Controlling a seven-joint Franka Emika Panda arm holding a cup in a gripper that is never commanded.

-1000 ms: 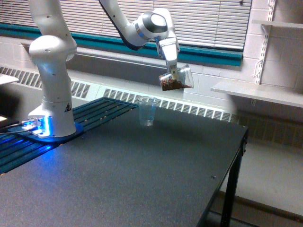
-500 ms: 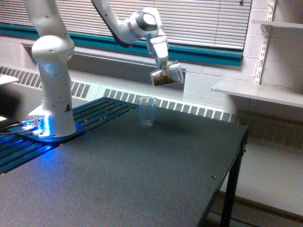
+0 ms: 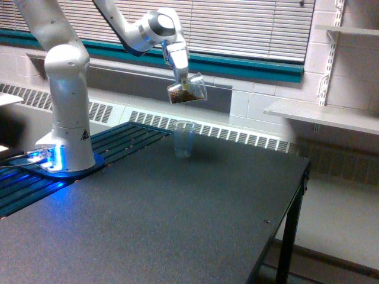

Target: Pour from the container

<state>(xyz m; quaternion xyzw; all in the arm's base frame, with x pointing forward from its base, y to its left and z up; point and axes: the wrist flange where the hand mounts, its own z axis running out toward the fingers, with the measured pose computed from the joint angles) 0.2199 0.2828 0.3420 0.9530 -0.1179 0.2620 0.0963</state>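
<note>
**Tumbler tipped on its side above the small cup**

The dark, speckled counter (image 3: pixel 177 219) filled the lower frame, its black edge and leg at the exterior view's right. Behind it ran a white radiator grille (image 3: pixel 237 135), a teal sill band (image 3: pixel 260 66) and closed white window blinds (image 3: pixel 249 26), with white wall shelves (image 3: pixel 323 115) at the exterior view's right. A blue glow sat at the base of the white robot arm (image 3: pixel 65 94) on the exterior view's left.

Up high, the arm reached from its pedestal toward the exterior view's right, hand pointing about level. The hand (image 3: pixel 183 80) was closed on the clear, wide plastic tumbler (image 3: pixel 188 92), gripping it from the side. The tumbler hung in the air, tilted nearly onto its side, with brown granular contents pooled along its lower wall. Which end was the mouth could not be made out. Below it, well apart, the slim, bluish-clear small cup (image 3: pixel 184 139) stood upright on the counter, near the back edge.
</note>
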